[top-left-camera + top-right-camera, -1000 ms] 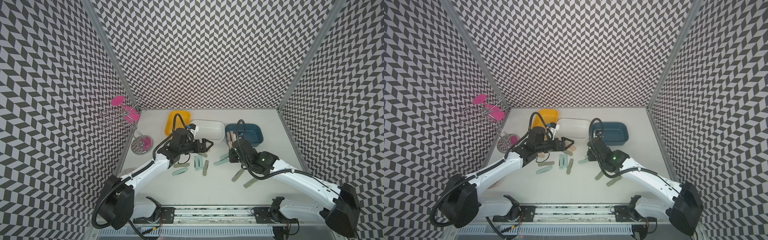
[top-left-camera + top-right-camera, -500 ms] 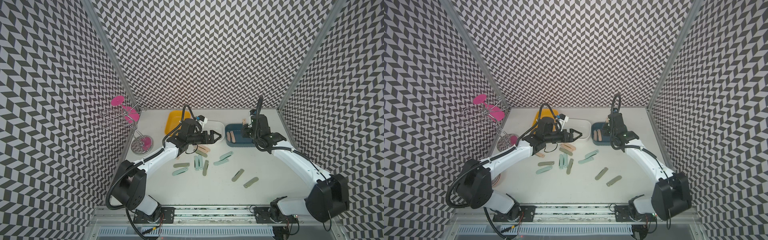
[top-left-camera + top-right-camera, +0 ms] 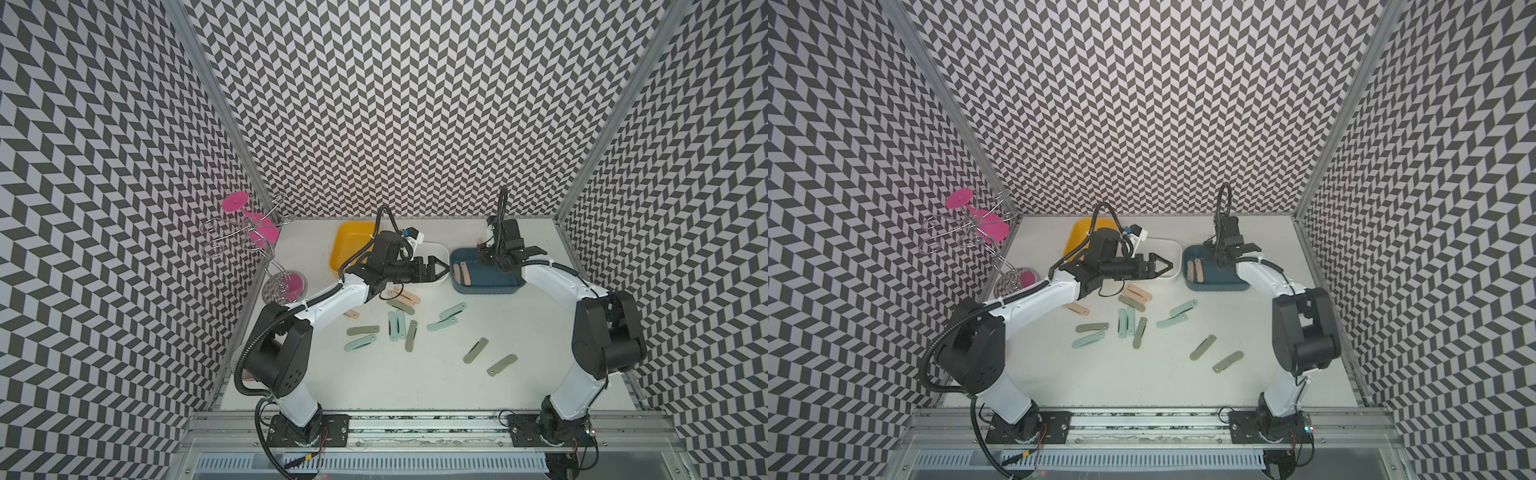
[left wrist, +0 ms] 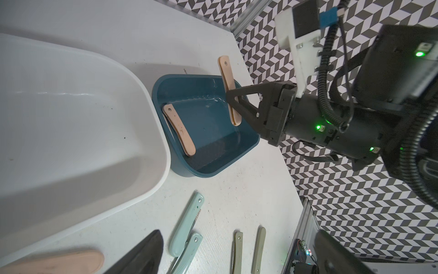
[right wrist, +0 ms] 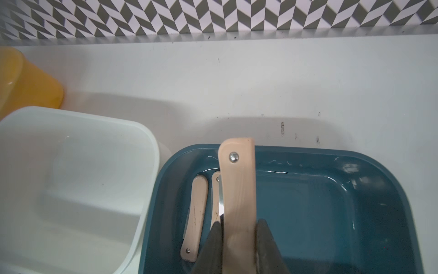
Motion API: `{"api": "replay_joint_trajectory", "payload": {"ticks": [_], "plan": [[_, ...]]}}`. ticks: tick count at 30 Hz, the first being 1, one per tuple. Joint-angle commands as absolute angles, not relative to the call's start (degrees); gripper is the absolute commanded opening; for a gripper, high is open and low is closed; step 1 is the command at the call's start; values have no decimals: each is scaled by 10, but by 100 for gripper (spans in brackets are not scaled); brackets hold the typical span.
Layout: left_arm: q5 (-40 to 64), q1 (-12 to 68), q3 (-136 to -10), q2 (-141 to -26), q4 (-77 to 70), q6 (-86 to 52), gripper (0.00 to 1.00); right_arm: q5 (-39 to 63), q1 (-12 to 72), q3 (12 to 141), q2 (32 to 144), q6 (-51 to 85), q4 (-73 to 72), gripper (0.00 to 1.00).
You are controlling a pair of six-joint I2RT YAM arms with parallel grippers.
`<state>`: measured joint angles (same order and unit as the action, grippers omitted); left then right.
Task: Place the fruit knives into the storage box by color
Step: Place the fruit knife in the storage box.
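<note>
Fruit knives (image 3: 392, 326) lie loose across the middle of the tabletop (image 3: 415, 386), apart from the boxes. Among them are mint knives (image 3: 453, 309), grey-green knives (image 3: 476, 350) and a few loose peach ones (image 3: 405, 296) just beside the left arm.

The right hand (image 5: 239, 223) is clamped on a peach knife (image 5: 238, 180). It grips the knife near its middle, and the riveted end sticks out ahead of the fingers. This knife hangs over the inside of the blue box (image 5: 331, 155), with its free end reaching past the far rim. I cannot tell whether its other end touches the box.

Two more peach knives (image 5: 195, 218) lie side by side on the blue box's floor, along the wall nearest the white box (image 5: 94, 117).

The left hand (image 3: 436, 270) stands spread wide and holds nothing. It hovers over the near edge of the white box. A yellow box (image 3: 349, 253) sits next to the white one, on the side away from the blue box.
</note>
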<state>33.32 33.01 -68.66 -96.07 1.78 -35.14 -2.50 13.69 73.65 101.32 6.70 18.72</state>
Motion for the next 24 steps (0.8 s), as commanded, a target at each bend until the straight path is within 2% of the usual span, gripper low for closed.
{"api": "replay_joint_trajectory", "payload": {"ticks": [1,24], "plan": [[341,334,-713,-971,15,-344,100,0,135,747,1040,54,155,21],[345,331,-715,-988,13,-342,100,11,126,761,1146,58,148,20]]}}
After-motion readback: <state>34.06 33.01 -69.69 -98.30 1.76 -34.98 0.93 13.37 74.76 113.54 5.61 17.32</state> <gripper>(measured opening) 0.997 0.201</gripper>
